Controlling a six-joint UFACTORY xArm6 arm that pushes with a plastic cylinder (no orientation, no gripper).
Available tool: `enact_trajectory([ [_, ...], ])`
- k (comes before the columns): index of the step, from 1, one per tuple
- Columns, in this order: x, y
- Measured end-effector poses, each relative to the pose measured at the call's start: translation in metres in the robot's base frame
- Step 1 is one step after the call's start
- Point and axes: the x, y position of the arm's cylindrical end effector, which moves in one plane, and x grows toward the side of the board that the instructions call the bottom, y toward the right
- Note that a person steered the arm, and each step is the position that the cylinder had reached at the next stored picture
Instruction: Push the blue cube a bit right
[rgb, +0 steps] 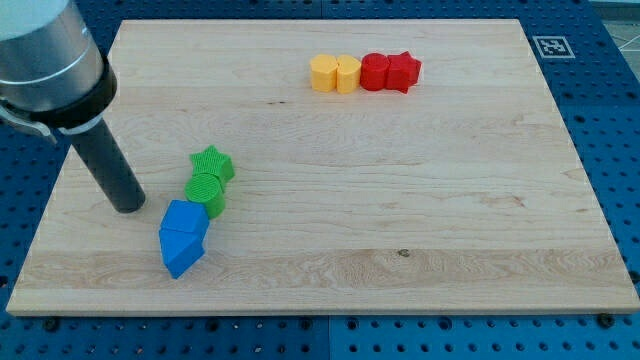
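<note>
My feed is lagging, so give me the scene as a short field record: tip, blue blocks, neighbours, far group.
tip: on the board, left of the blue blocks, apart from them
blue blocks: two, touching, lower left
green blocks: two, touching the blue pair's upper right
far group: yellow blocks and red blocks, row at top

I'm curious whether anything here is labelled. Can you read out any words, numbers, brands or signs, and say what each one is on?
No readable words, numbers or brand names show anywhere.
The only sign is a black-and-white square marker, a coded pattern and not text, lying on the blue pegboard just off the wooden board at the view's top right.
The blocks and the rod bear no lettering.
</note>
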Motion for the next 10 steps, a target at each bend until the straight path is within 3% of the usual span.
enact_trajectory([
  [2, 0.024, 0.019],
  [10, 0.024, 0.042],
])
